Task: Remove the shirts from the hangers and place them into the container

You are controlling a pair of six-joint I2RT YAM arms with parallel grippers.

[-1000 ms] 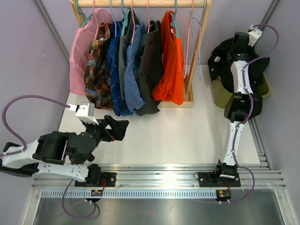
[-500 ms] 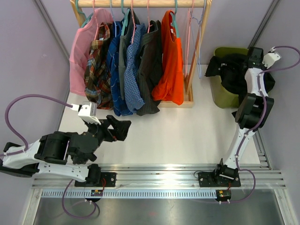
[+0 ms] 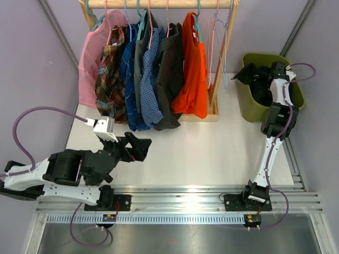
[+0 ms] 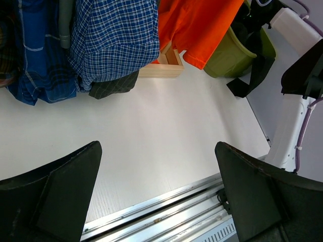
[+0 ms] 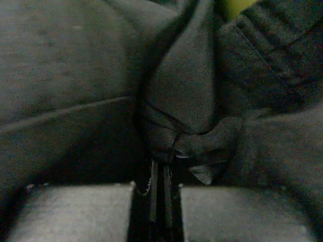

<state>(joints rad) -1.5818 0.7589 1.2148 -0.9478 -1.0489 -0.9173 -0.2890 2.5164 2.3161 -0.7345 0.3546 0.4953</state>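
Several shirts hang on hangers from the rail: pink (image 3: 94, 53), brown-red plaid (image 3: 108, 79), blue checked (image 3: 151, 84), dark grey (image 3: 169, 74) and orange (image 3: 193, 74). Two bare hangers (image 3: 216, 42) hang at the rail's right end. My right gripper (image 3: 270, 84) is down inside the olive-green container (image 3: 244, 103), shut on a fold of the black shirt (image 5: 186, 101), which fills the right wrist view. Part of that black shirt (image 4: 252, 65) drapes over the container's rim (image 4: 227, 55). My left gripper (image 4: 159, 201) hovers open and empty over the white table, in front of the blue checked shirt (image 4: 113, 40).
A thick wooden rail (image 3: 159, 4) carries the hangers, with a light wooden frame (image 3: 212, 114) as its base on the table. Purple walls close in both sides. Metal rails (image 3: 180, 196) run along the near edge by the arm bases.
My right arm swung over the container and lowered the black shirt into it, so less cloth spills outside. The left gripper crept slightly forward and to the right, still open.
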